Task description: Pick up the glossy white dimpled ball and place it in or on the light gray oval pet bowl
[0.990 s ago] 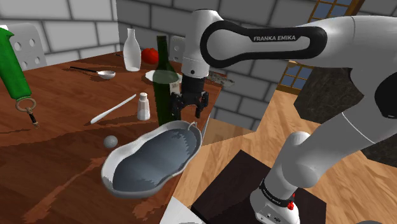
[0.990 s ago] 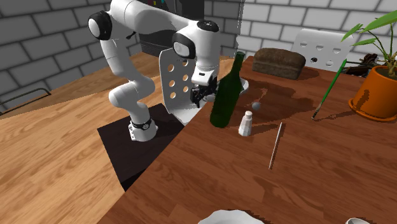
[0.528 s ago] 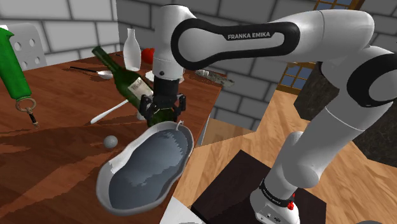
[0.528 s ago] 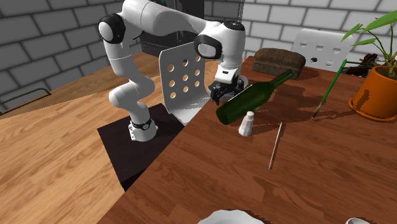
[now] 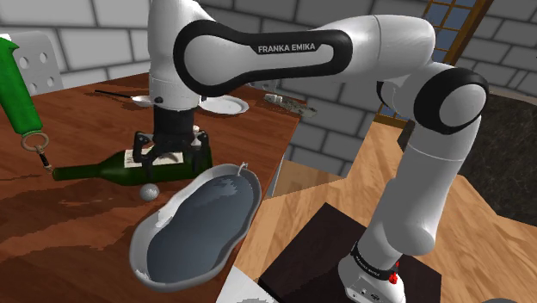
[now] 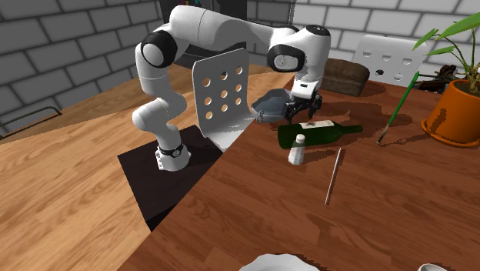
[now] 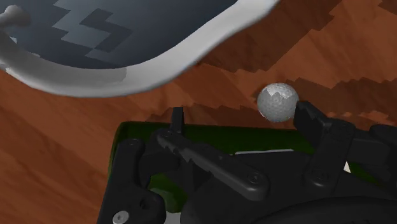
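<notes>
The dark green bottle (image 5: 95, 170), upright a second ago and leaning half a second ago, now lies flat on the brown wooden bench (image 5: 69, 232), its neck pointing toward the shoulder view's left. The arm has swung the same way and hangs low over the bottle's thick end. The black end effector (image 5: 172, 159) points down with its fingers spread wide, holding nothing. In the wrist view the end effector (image 7: 240, 114) straddles the bottle (image 7: 210, 135), whose green body runs beneath the two fingers. The small dimpled ball (image 7: 278, 102), pale grey-white, rests on the bench right at the tip of one finger; whether they touch cannot be told. In the shoulder view the ball (image 5: 151, 190) sits just beside the bottle, between it and the rim of the pet bowl (image 5: 202, 228). This light grey oval dish with a darker blue-grey inside sits at the bench edge nearest the stand. In the second exterior view the end effector (image 6: 302, 108) hovers between the pet bowl (image 6: 269, 104) and the lying bottle (image 6: 319, 132), and a small white shaker (image 6: 296, 148) stands upright just beside the bottle.
</notes>
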`<action>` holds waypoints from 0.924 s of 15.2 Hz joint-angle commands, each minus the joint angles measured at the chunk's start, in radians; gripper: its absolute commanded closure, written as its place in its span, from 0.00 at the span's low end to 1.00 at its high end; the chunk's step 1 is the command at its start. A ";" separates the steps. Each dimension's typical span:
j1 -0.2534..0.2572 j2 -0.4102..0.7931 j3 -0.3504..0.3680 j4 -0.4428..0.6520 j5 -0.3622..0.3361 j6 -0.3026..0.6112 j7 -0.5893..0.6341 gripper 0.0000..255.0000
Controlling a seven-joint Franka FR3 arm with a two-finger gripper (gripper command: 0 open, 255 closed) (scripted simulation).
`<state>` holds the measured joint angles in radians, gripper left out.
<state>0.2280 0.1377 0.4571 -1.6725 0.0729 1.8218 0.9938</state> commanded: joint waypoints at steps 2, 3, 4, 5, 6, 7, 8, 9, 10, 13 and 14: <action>0.046 0.130 0.011 0.152 -0.061 -0.024 0.077 0.00; 0.058 0.156 0.011 0.185 -0.073 -0.032 0.090 0.00; 0.059 0.157 0.010 0.172 -0.073 -0.018 0.090 0.00; 0.060 0.157 0.010 0.159 -0.073 -0.005 0.090 0.00; 0.060 0.158 0.010 0.147 -0.074 0.008 0.091 0.00; 0.060 0.159 0.009 0.135 -0.074 0.021 0.091 0.00; 0.061 0.160 0.009 0.123 -0.075 0.034 0.091 0.00; 0.061 0.162 0.009 0.112 -0.075 0.047 0.092 0.00; 0.062 0.164 0.009 0.101 -0.076 0.060 0.092 0.00; 0.062 0.165 0.009 0.094 -0.077 0.067 0.092 0.00; 0.062 0.165 0.010 0.094 -0.077 0.067 0.092 0.00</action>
<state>0.2921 0.2991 0.4691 -1.5699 -0.0034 1.8831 1.0878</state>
